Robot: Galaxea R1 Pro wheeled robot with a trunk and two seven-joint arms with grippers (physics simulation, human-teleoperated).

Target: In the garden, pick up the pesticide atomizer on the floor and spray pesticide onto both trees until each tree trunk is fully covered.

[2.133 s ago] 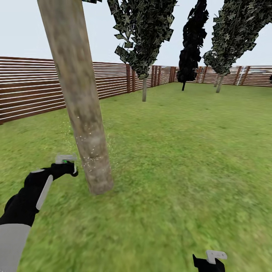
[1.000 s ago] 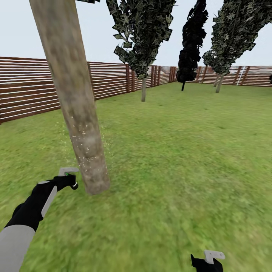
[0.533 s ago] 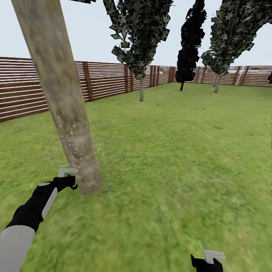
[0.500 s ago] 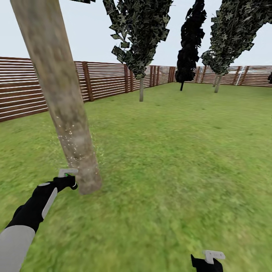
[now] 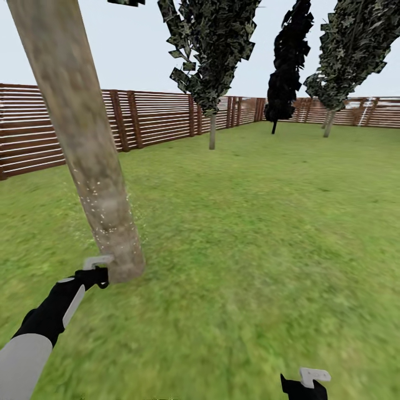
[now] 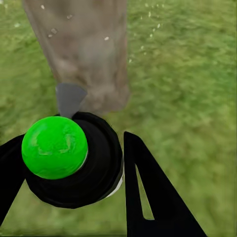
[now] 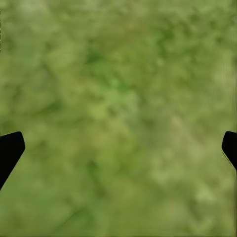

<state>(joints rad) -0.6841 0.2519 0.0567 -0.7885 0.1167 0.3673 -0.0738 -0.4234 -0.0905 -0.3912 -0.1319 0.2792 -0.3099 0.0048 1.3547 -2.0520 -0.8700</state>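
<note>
One wide green lawn [image 5: 266, 233] spreads to a brown slatted wooden fence [image 5: 150, 119], with three dark-leaved cone trees [image 5: 214, 50] standing far back. Nearer, a thick mottled grey-brown tree trunk [image 5: 91, 161] leans, flecked with pale droplets low down. Just beside its base, the left gripper [image 6: 74, 168] clamps the dark pesticide atomizer with a bright green spot [image 6: 66, 155], nozzle toward the bark. Over bare grass, the right gripper [image 7: 118, 148] hangs wide apart. No writing is legible.

Grass floor [image 5: 261, 239]; thick tree trunk [image 5: 83, 139] rooted; fence [image 5: 155, 119] at edge.
</note>
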